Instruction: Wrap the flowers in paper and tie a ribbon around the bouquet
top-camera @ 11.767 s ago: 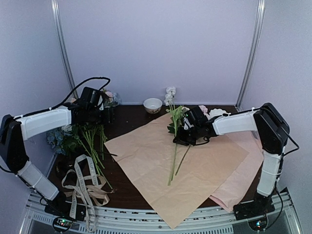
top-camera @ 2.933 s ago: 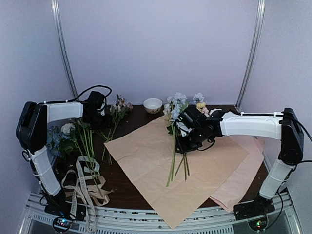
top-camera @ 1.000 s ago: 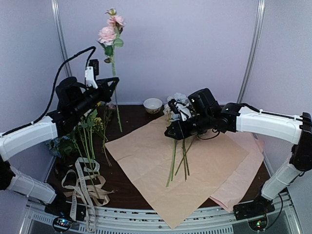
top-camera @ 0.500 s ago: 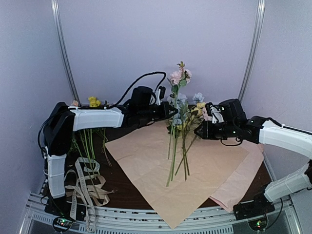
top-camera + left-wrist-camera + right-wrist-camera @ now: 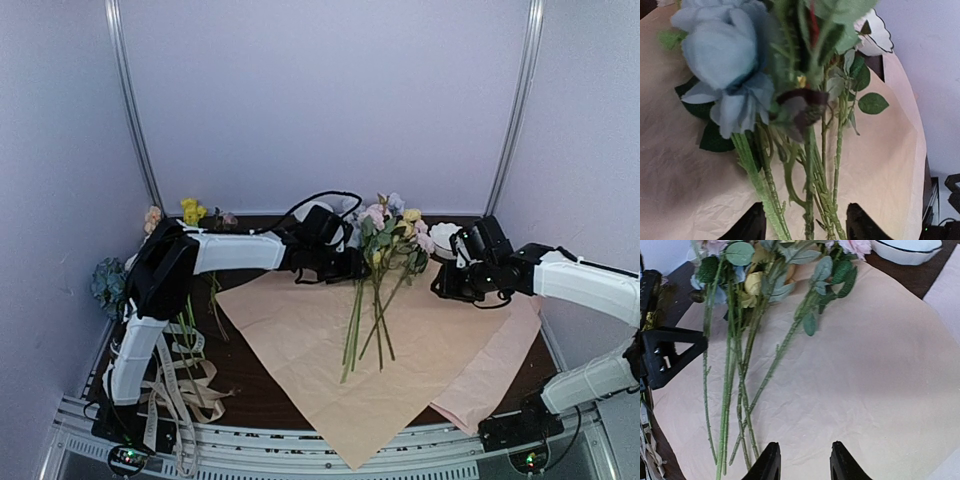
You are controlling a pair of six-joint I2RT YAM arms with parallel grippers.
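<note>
The paper [image 5: 420, 340] lies flat on the table, peach face up. Several flowers [image 5: 375, 300] lie on it with blooms toward the back wall and stems fanned toward me. My left gripper [image 5: 347, 264] is open low over their upper stems. In the left wrist view the stems [image 5: 812, 200] run loose between its fingertips [image 5: 754, 226]. My right gripper [image 5: 443, 287] hovers open and empty over the paper [image 5: 865, 380], right of the stems [image 5: 735, 390]. The lettered ribbon [image 5: 165, 385] lies coiled at the near left. No bouquet is in view.
More loose flowers [image 5: 190, 290] lie on the dark table at the left. A tan ribbon [image 5: 205, 398] is tangled with the lettered one. A pink sheet [image 5: 505, 365] sticks out from under the paper's right side. A white bowl [image 5: 443, 237] stands at the back.
The left arm has lowered the pink flower onto the pile on the paper and opened its jaws. The right arm has drawn back to the right.
</note>
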